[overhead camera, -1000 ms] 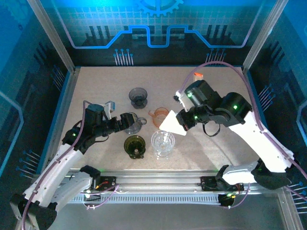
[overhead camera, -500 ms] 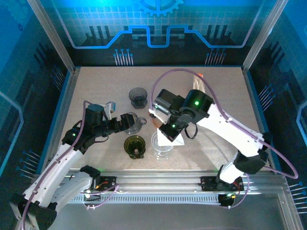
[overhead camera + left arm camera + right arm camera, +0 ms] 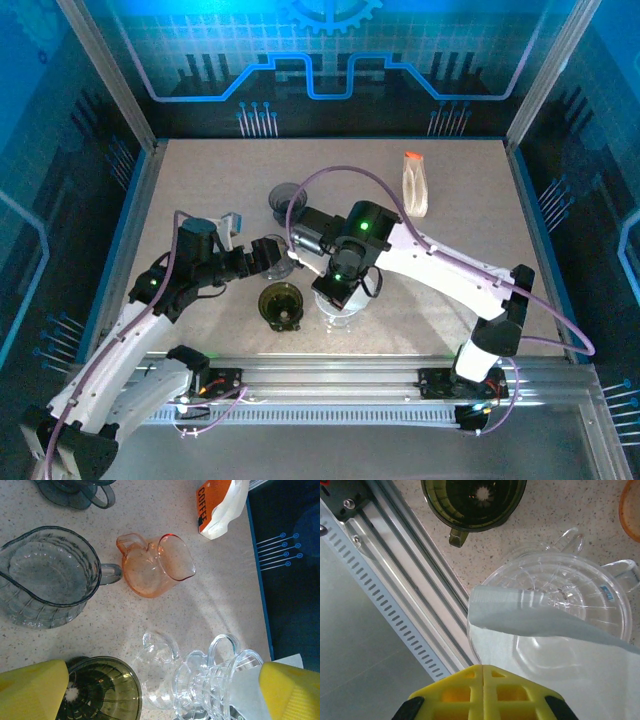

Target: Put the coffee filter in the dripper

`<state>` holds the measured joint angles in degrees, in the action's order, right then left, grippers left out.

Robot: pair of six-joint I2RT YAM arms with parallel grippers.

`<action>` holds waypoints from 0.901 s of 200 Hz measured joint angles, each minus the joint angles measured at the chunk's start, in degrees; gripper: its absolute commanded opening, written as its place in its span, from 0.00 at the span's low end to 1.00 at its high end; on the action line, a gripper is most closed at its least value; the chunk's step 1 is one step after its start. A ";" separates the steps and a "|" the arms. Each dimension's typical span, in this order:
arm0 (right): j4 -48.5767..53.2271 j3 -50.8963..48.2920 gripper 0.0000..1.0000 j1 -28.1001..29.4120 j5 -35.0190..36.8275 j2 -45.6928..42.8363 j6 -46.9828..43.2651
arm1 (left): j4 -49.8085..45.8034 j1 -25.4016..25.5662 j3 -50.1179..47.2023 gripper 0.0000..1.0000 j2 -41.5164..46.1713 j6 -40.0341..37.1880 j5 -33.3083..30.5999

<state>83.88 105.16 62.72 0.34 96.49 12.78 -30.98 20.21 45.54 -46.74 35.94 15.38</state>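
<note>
The coffee filter (image 3: 540,645) was pinched in the right gripper (image 3: 482,676), with the yellow fingers pressed flat together on the white paper. The paper's loose edge curled across the mouth of the clear dripper (image 3: 547,572), right over it. Honestly couldn't tell if it was actually touching the glass. That clear dripper sat toward the near edge of the table (image 3: 200,180), with a green dripper (image 3: 280,303) just to its left. A bit farther back, a grey glass cup (image 3: 47,575) and an orange glass cup (image 3: 155,567) stood side by side. A dark dripper (image 3: 283,196) was beyond them, and a coffee bag (image 3: 416,183) was off at the far right. The left gripper (image 3: 162,694) hung over the glassware, jaws spread wide with nothing in them.
</note>
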 measured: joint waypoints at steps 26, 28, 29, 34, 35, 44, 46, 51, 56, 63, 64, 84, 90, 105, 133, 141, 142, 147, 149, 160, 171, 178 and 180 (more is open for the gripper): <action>-2.49 -2.93 0.00 -0.15 -0.52 -0.04 0.02 | 0.02 0.00 -0.09 0.99 0.00 0.02 0.13; -2.73 -3.28 0.00 -0.15 -0.59 -0.04 0.02 | 0.02 0.00 -0.09 0.99 0.00 0.02 0.15; -2.84 -3.39 0.00 -0.15 -0.61 -0.04 0.04 | 0.02 0.00 -0.09 0.99 0.00 0.02 0.15; -3.26 -4.04 0.00 -0.26 -0.66 -0.04 0.04 | 0.04 0.00 -0.11 0.99 0.00 0.02 0.15; -3.32 -4.20 0.00 -0.28 -0.70 -0.04 0.04 | 0.07 0.00 -0.11 0.99 0.00 0.02 0.15; -4.11 -5.51 0.00 -0.50 -0.85 -0.04 0.04 | 0.20 0.00 -0.22 0.99 0.00 0.04 0.15; -4.17 -5.62 0.00 -0.52 -0.87 -0.04 0.04 | 0.22 0.00 -0.26 0.99 0.00 0.02 0.15; -4.48 -6.16 0.00 -0.66 -0.85 -0.04 0.04 | 0.26 0.00 -0.33 0.99 0.00 0.04 0.15; -4.98 -6.67 0.00 -0.83 -0.94 -0.04 0.07 | 0.26 0.00 -0.39 0.99 0.00 0.04 0.15; -5.31 -7.13 0.00 -1.01 -0.96 -0.04 0.09 | 0.24 0.00 -0.39 0.99 0.00 0.04 0.15; -5.40 -7.21 0.00 -1.05 -0.98 -0.04 0.09 | 0.24 0.00 -0.39 0.99 0.00 0.04 0.15; -6.56 -8.35 0.01 -1.29 -1.09 -0.04 0.28 | 0.39 0.00 -0.39 0.99 0.00 0.04 0.15; -6.86 -8.70 0.05 -1.29 -1.09 -0.09 0.31 | 0.42 0.00 -0.44 0.99 0.00 0.04 0.15; -7.74 -9.60 0.18 -1.29 -1.33 -0.26 0.66 | 0.50 0.00 -0.63 0.99 0.00 0.07 0.15; -8.68 -10.36 0.37 -1.29 -1.44 -1.33 1.16 | 0.85 0.00 -0.76 0.99 0.00 0.09 0.17; -8.87 -10.36 0.43 -1.29 -1.44 -1.86 1.42 | 0.90 0.00 -0.76 0.99 -0.02 0.09 0.22; -8.94 -10.36 0.43 -1.29 -1.44 -1.95 1.38 | 0.90 0.00 -0.76 0.99 -0.02 0.09 0.22; -9.05 -10.36 0.47 -1.29 -1.38 -2.43 1.33 | 0.90 0.00 -0.76 0.99 -0.02 0.11 0.35; -9.09 -10.36 0.48 -1.29 -1.40 -2.47 1.38 | 0.90 0.00 -0.76 0.99 -0.02 0.09 0.39; -9.40 -10.36 0.55 -1.29 -1.38 -3.52 1.53 | 1.14 0.00 -0.76 0.99 -0.02 0.11 0.66; -9.73 -10.36 0.59 -1.29 -1.18 -4.59 1.84 | 1.46 0.00 -0.76 0.94 -0.04 0.13 1.01; -10.01 -10.36 0.61 -1.29 -1.11 -5.42 1.81 | 1.68 0.00 -0.76 0.90 -0.11 0.17 1.16; -10.05 -10.36 0.61 -1.29 -1.05 -5.57 1.95 | 1.70 0.00 -0.76 0.89 -0.13 0.20 1.22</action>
<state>73.82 94.80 61.43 -0.71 90.91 14.72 -29.28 20.21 44.77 -46.87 36.14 16.60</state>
